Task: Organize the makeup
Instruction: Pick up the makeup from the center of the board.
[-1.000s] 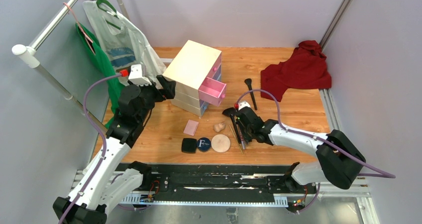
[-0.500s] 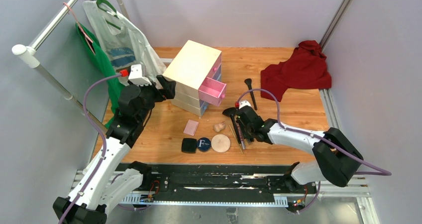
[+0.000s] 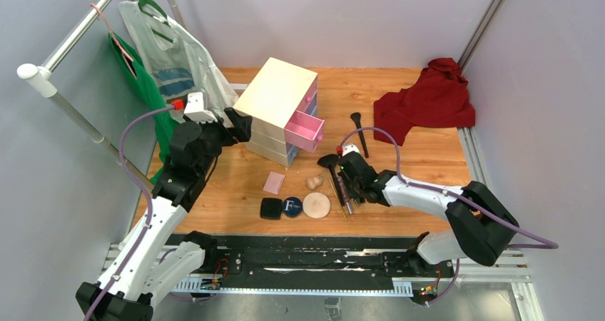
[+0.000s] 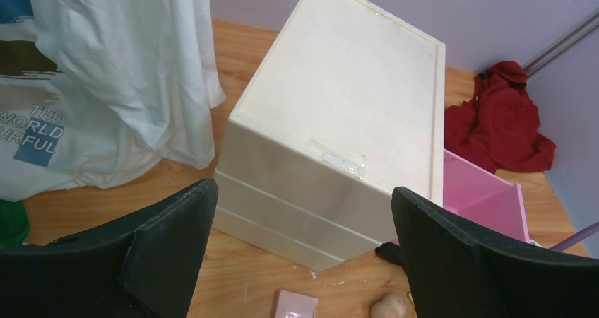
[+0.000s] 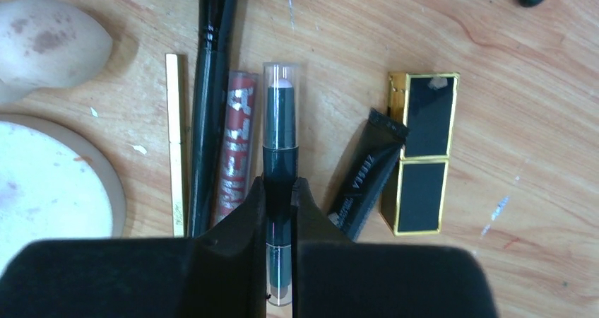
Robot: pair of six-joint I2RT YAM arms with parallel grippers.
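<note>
Right gripper (image 5: 279,191) is clamped on the clear-capped stick (image 5: 280,120), with its fingers (image 5: 248,212) pressed to both sides of the barrel's middle. The stick lies flat on the table (image 5: 494,63) in a tight row. The red gloss tube (image 5: 236,141) sits right against it on one side, and the small black tube (image 5: 367,173) is just beside it on the other, followed by the black-gold lipstick (image 5: 422,152). The black brush (image 5: 210,85) and thin gold pencil (image 5: 173,141) lie beyond the gloss, with the beige sponge (image 5: 49,42) and beige round puff (image 5: 49,184) at the frame edge. My read of the step in hand is picking up the stick for the open pink drawer (image 3: 305,130). To do it well, lift straight up with no sideways drag, because the neighbours are close enough to get swept along. The grip sits near the stick's middle, but it may still droop or pivot; rise slowly and check it hangs steady before carrying. The drawer is near, so release low inside it. Left gripper (image 4: 304,222) has its jaws wide apart and holds nothing, poised at the drawerless side of the cream chest (image 4: 339,85), probably to brace it. Only the right wrist view shows the finger contact and the row order; the top view gives just a dark cluster there. The top view adds the layout: pink square (image 3: 274,182), black square compact (image 3: 270,208), round navy compact (image 3: 291,207), a second brush (image 3: 359,132) and a red cloth (image 3: 428,100). The left wrist view adds the white bag (image 4: 106,71) beside the chest.
</note>
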